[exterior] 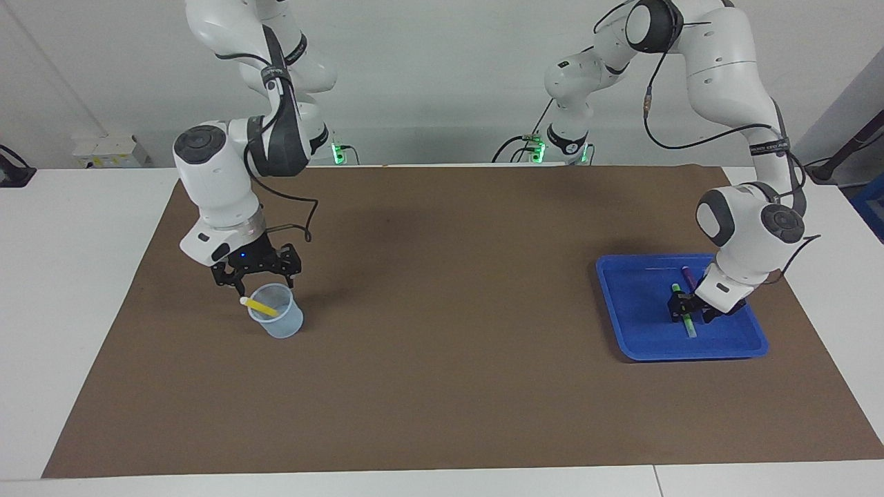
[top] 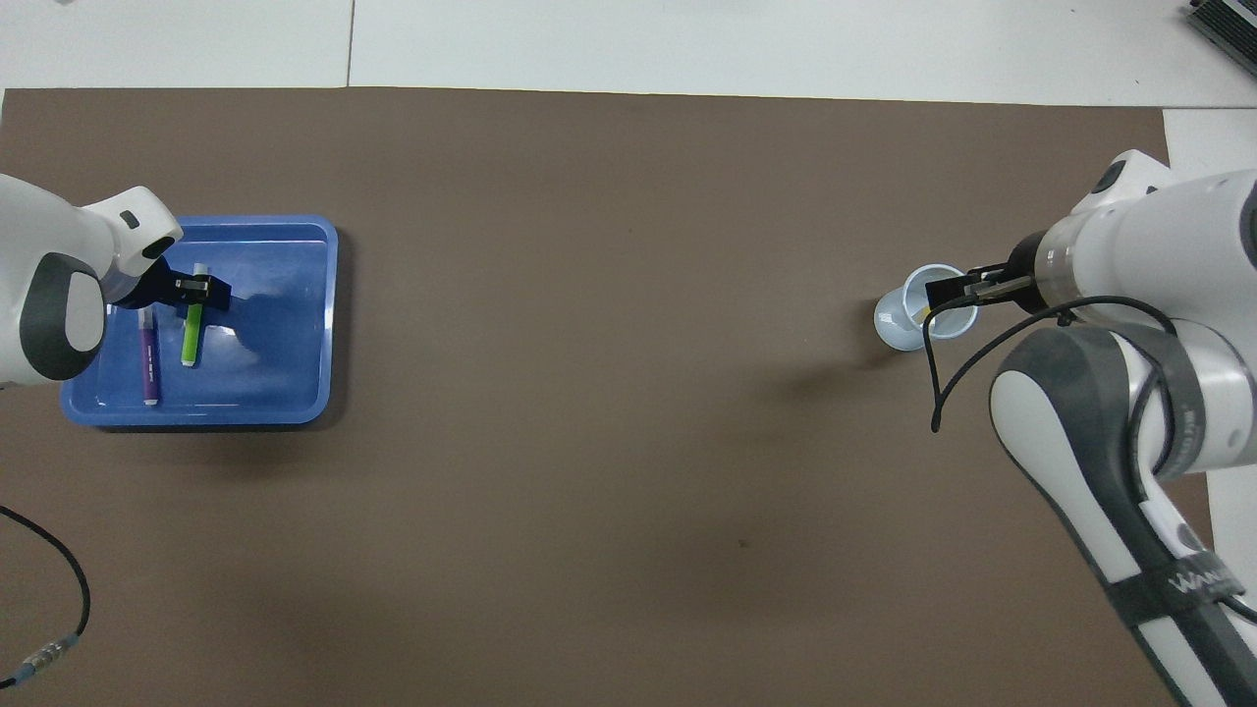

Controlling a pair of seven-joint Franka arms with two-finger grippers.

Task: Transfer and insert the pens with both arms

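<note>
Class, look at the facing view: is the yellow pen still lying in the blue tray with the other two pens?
No. The yellow pen leans in the clear cup, while the blue tray holds only the green and purple ones.
</note>
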